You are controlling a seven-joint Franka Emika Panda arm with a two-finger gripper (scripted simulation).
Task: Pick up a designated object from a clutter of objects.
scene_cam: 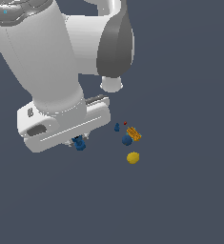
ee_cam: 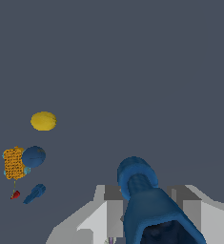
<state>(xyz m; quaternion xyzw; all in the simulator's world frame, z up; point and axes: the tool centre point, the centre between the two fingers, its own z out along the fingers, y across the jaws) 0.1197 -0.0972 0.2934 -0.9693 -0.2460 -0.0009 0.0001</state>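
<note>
The designated object point(scene_cam: 79, 144) is a small dark-blue lumpy piece that sits between my gripper's point(scene_cam: 78, 141) fingers, just under the white hand. In the wrist view it point(ee_cam: 143, 200) fills the gap of the gripper point(ee_cam: 149, 198), with one finger point(ee_cam: 107, 212) on each side of it and its rounded end pointing away from the hand. The gripper is shut on it. The rest of the clutter lies apart, toward the exterior view's right: yellow ball point(scene_cam: 133, 157), blue ball point(scene_cam: 127, 140), orange patterned block point(scene_cam: 134, 133), small blue cone-like piece point(scene_cam: 117, 127), red speck point(scene_cam: 125, 123).
The wrist view shows the same loose items to one side: yellow ball point(ee_cam: 43, 121), blue ball point(ee_cam: 34, 156), orange block point(ee_cam: 13, 163), blue cone piece point(ee_cam: 35, 193), red speck point(ee_cam: 15, 195). The whitish-grey lump is not visible. The arm's big white links hide the exterior view's upper left.
</note>
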